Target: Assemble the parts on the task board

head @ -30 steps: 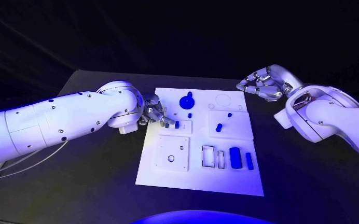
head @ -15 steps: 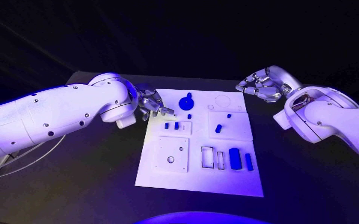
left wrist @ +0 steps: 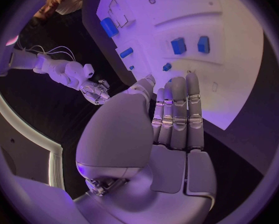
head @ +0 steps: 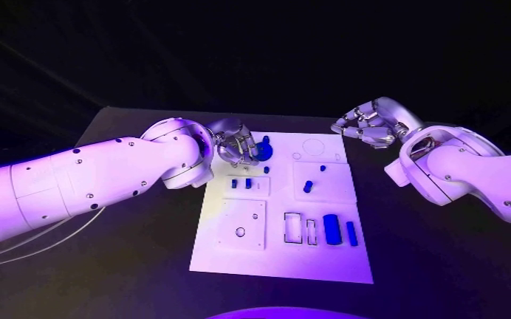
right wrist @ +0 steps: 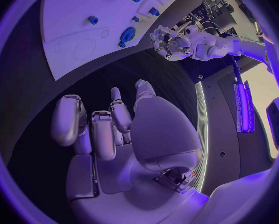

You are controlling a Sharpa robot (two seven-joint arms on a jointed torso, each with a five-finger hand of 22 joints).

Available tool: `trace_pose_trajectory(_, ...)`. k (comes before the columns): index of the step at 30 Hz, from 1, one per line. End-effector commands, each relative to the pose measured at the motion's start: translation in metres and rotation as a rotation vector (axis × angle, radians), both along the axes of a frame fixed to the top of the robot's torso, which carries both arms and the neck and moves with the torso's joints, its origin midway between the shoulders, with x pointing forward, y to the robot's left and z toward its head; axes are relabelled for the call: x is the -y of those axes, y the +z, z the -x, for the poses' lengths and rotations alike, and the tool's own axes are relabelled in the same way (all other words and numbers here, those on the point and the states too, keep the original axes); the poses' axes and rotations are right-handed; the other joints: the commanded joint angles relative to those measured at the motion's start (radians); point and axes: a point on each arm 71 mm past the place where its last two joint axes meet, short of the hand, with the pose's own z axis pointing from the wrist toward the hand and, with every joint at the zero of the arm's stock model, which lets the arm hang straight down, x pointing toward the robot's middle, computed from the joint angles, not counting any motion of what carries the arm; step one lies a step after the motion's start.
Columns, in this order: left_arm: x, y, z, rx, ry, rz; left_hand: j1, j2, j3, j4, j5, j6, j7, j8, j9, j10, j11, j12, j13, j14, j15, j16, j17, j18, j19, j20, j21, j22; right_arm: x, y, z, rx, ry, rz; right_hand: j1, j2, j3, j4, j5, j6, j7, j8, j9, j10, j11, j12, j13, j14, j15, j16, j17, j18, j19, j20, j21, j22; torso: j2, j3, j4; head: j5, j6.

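Observation:
The white task board (head: 279, 260) lies in the middle of the table. A round blue part (head: 264, 144) sits near its far edge, and my left hand (head: 235, 146) hovers just beside it with straight fingers (left wrist: 177, 109) and nothing held. Two small blue parts (head: 241, 183) stand in a small plate on the board, also seen from the left wrist (left wrist: 189, 45). A blue peg (head: 308, 185) and two long blue blocks (head: 340, 230) lie further right. My right hand (head: 368, 123) hangs off the board's far right corner, its fingers (right wrist: 96, 127) curled and empty.
A square plate with a small hole (head: 243, 224) and two empty rectangular slots (head: 299, 229) occupy the board's near half. Bare black table (head: 128, 260) surrounds the board on all sides. The table's far edge runs just behind both hands.
My left hand has left the small plate with the two blue parts and moved toward the far edge and right, up to the round blue part. The right hand has stayed put.

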Motion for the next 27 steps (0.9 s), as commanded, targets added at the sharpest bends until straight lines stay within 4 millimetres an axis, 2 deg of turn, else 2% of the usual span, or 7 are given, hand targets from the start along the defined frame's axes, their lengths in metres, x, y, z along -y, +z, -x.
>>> trace_pose_trajectory(1, 0.012, 0.01, 0.0, 0.26, -0.126, -0.021, 0.015, -0.01, 0.012, -0.002, 0.003, 0.01, -0.008, -0.038, -0.029, -0.006, 0.003, -0.042, -0.045, 0.012, 0.002, 0.001, -0.013, 0.013, 0.017, 0.0, -0.007, -0.007, -0.001, 0.0, 0.0, 0.011, 0.01, 0.001, 0.005, 0.004, -0.004, -0.002, 0.004, -0.005, -0.002, 0.003, 0.001, -0.007, -0.001, -0.006, -0.001, 0.065, -0.007, -0.006, 0.109, 0.015, -0.004, 0.0, -0.005, 0.022, 0.0, 0.0007, 0.0001, -0.006, 0.003)
trace_pose_trajectory(5, 0.024, 0.001, 0.0, 0.302, -0.18, -0.088, 0.019, -0.021, 0.019, -0.006, 0.002, 0.038, -0.013, -0.096, -0.071, -0.007, 0.01, -0.101, -0.113, 0.04, 0.004, 0.028, -0.025, 0.012, 0.047, -0.003, 0.0, -0.007, -0.002, 0.0, 0.0, 0.011, 0.012, 0.001, 0.005, 0.004, -0.004, -0.002, 0.004, -0.005, -0.002, 0.003, 0.001, -0.007, -0.001, -0.006, -0.001, 0.065, -0.007, -0.006, 0.109, 0.015, -0.004, 0.0, -0.005, 0.022, 0.0, 0.0011, 0.0012, -0.01, 0.003)
trace_pose_trajectory(7, 0.029, -0.004, 0.0, 0.316, -0.201, -0.127, 0.024, -0.024, 0.026, -0.015, 0.002, 0.061, -0.018, -0.128, -0.092, 0.009, 0.008, -0.121, -0.146, 0.06, 0.002, 0.071, -0.016, 0.012, 0.064, -0.007, 0.019, 0.003, -0.002, 0.0, 0.0, 0.01, 0.012, 0.001, 0.005, 0.004, -0.004, -0.002, 0.004, -0.005, -0.002, 0.003, 0.001, -0.007, -0.001, -0.006, -0.001, 0.065, -0.007, -0.006, 0.109, 0.015, -0.004, 0.0, -0.005, 0.022, 0.001, 0.0004, -0.001, -0.011, 0.004)
trace_pose_trajectory(10, 0.034, -0.01, -0.001, 0.32, -0.224, -0.176, 0.023, -0.027, 0.032, -0.022, 0.002, 0.081, -0.023, -0.15, -0.107, 0.021, 0.003, -0.137, -0.171, 0.119, -0.003, 0.187, 0.092, 0.013, 0.082, -0.013, 0.047, 0.018, -0.002, 0.0, 0.0, 0.008, 0.013, 0.001, 0.005, 0.004, -0.004, -0.002, 0.004, -0.005, -0.002, 0.003, 0.001, -0.007, -0.001, -0.006, -0.001, 0.065, -0.007, -0.006, 0.109, 0.015, -0.004, 0.0, -0.005, 0.022, 0.001, 0.0009, -0.0013, -0.012, 0.004)
trace_pose_trajectory(19, 0.044, -0.023, -0.002, 0.294, -0.258, -0.273, 0.012, -0.033, 0.037, -0.027, 0.001, 0.122, -0.028, -0.188, -0.129, 0.032, 0.001, -0.17, -0.216, 0.175, -0.006, 0.338, 0.22, 0.012, 0.092, -0.017, 0.1, 0.052, -0.002, 0.0, 0.0, 0.008, 0.015, 0.001, 0.006, 0.004, -0.004, -0.002, 0.004, -0.005, -0.002, 0.003, 0.001, -0.006, -0.001, -0.005, 0.0, 0.064, -0.007, -0.008, 0.107, 0.016, -0.005, 0.0, -0.008, 0.021, 0.0, 0.0011, -0.0019, -0.015, 0.001)
trace_pose_trajectory(27, 0.046, -0.027, -0.004, 0.276, -0.259, -0.302, 0.01, -0.032, 0.038, -0.028, 0.002, 0.133, -0.027, -0.202, -0.135, 0.041, 0.002, -0.178, -0.229, 0.185, -0.004, 0.376, 0.249, 0.012, 0.09, -0.016, 0.118, 0.063, -0.003, 0.0, 0.001, 0.008, 0.015, 0.0, 0.006, 0.004, -0.004, -0.002, 0.004, -0.005, -0.002, 0.003, 0.001, -0.006, -0.001, -0.005, 0.0, 0.064, -0.007, -0.008, 0.107, 0.016, -0.005, 0.0, -0.008, 0.021, 0.0, 0.0018, 0.0005, -0.017, 0.0)
